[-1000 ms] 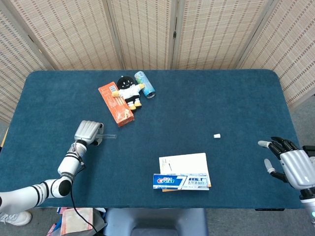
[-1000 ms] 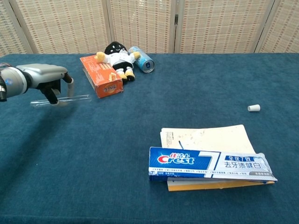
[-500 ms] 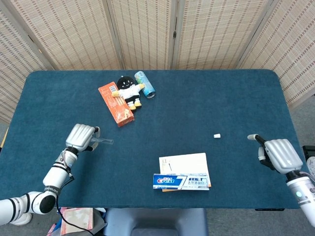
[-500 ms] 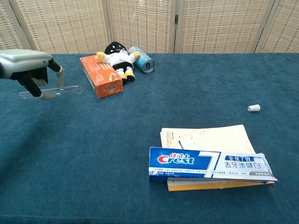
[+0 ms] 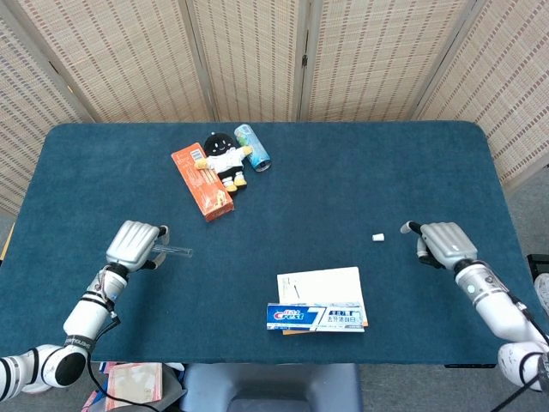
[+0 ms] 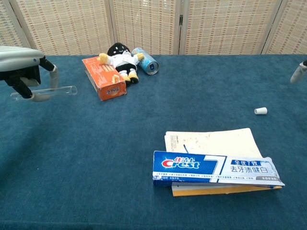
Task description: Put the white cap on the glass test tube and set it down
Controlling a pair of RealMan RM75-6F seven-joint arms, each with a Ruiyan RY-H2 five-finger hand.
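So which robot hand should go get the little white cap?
The right robot hand. It hovers just beside the white cap and holds nothing, while the left robot hand is far across the table and already holds the glass test tube.

Over the last second we see the left hand point(image 5: 133, 245) lift the glass test tube point(image 5: 174, 251) off the table, carrying it toward 7 o'clock in the head view; in the chest view the tube point(image 6: 48, 91) now hangs higher and further left. The right hand point(image 5: 443, 243) has turned palm-down and moved in from the 4 o'clock edge, now near the white cap point(image 5: 377, 236) but apart from it.
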